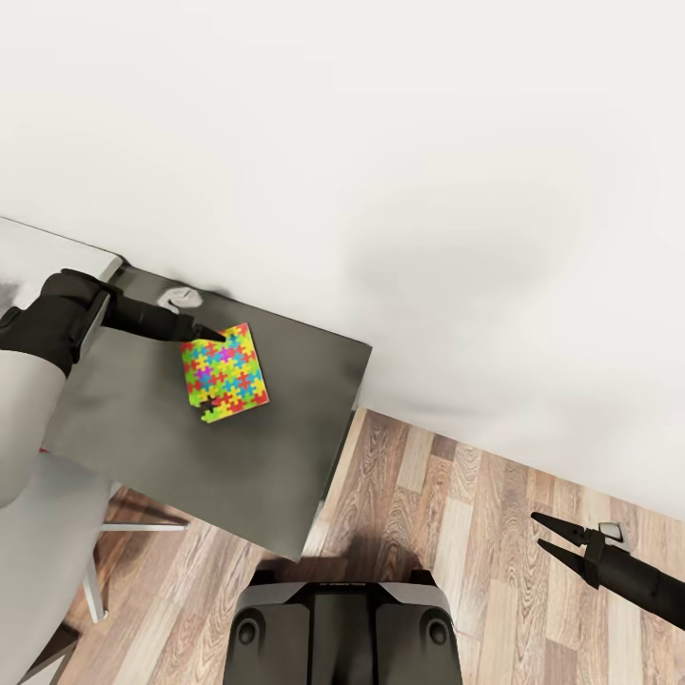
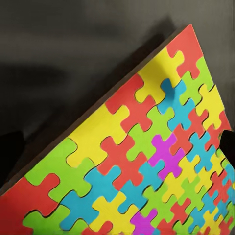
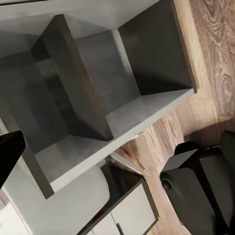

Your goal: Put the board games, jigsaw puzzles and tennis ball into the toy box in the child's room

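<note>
While the left claw (image 1: 217, 335) sits at the multicoloured interlocking jigsaw mat (image 1: 225, 373) on the dark grey tabletop (image 1: 143, 419), its grip unclear, squeeze the far edge firmly before lifting; the right claw (image 1: 552, 534) hangs apart.

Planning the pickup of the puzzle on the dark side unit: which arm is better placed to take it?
Left. Its end effector is at the puzzle's far edge on the side unit; the right end effector hangs open over the floor, far away.

Left gripper (image 1: 211, 333) fingertips overlap the jigsaw puzzle (image 1: 225, 373) edge; grip undeterminable. Puzzle (image 2: 161, 161) cropped lower right.
</note>
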Controlling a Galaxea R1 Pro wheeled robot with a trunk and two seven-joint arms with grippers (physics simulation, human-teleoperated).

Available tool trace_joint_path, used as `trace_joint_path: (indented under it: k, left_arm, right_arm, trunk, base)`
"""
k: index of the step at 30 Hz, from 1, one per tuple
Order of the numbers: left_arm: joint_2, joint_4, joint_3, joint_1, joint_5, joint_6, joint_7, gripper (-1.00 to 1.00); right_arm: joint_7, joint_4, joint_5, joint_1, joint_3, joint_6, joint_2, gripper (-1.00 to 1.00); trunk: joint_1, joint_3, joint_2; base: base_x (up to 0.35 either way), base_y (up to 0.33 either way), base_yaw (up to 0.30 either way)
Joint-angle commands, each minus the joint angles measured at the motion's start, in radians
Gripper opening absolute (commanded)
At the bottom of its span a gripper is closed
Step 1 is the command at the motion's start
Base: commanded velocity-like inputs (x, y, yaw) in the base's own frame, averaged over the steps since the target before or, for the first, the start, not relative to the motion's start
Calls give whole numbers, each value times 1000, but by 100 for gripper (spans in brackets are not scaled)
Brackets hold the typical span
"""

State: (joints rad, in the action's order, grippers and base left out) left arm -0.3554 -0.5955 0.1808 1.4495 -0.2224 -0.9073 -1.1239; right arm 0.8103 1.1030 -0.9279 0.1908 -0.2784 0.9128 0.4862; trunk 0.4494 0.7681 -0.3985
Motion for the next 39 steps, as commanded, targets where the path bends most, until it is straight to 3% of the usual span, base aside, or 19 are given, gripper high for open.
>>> trace_joint_path:
  k: [1, 4, 20, 39]
  left_arm:
    - [-1, -1, 6, 1, -10, -5, -12, 100]
    - [-2, -1, 27, 0, -12, -5, -23, 100]
    - [-2, -1, 51, 0, -10, -4, -88, 100]
    - [-2, -1, 54, -1, -9, -1, -99, 100]
  right_arm:
    - [3, 0, 0, 1, -1, 5, 0, 100]
    - [3, 0, 1, 1, -1, 6, 0, 100]
    - [3, 0, 1, 0, -1, 7, 0, 100]
    - [4, 0, 0, 0, -1, 7, 1, 100]
  trunk:
    - [1, 1, -2]
    - [1, 1, -2]
    - [1, 1, -2]
    - [1, -7, -2]
  base:
    - [0, 0, 0]
    - [0, 0, 0]
    - [0, 0, 0]
    - [-30, -42, -68]
